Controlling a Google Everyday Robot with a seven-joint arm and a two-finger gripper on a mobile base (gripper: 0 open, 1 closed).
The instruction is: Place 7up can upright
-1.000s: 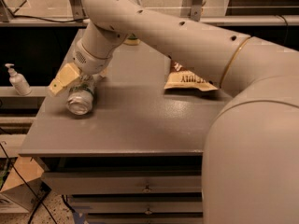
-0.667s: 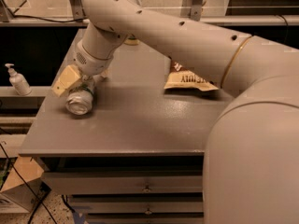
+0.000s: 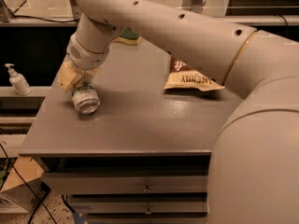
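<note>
A pump bottle (image 3: 17,80) stands beyond the worktop's (image 3: 140,120) left edge. The tool (image 3: 78,81) hangs over the worktop's left side, against the 7up can (image 3: 86,99) at its 5 o'clock; I cannot tell whether it is gripping. The can is tilted, one metal end toward the camera. A brown snack bag (image 3: 191,78) lies at the can's 2 o'clock.

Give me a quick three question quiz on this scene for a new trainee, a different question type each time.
1. True or false: the 7up can stands upright on the table.
2. Where is the claw? A) at the can, over the table's left part; B) at the table's right edge; C) under the table.
3. Name the object lying toward the back of the table, partly behind the arm.
Key: 1 false, it is tilted; 2 A; 3 the brown snack bag.
</note>
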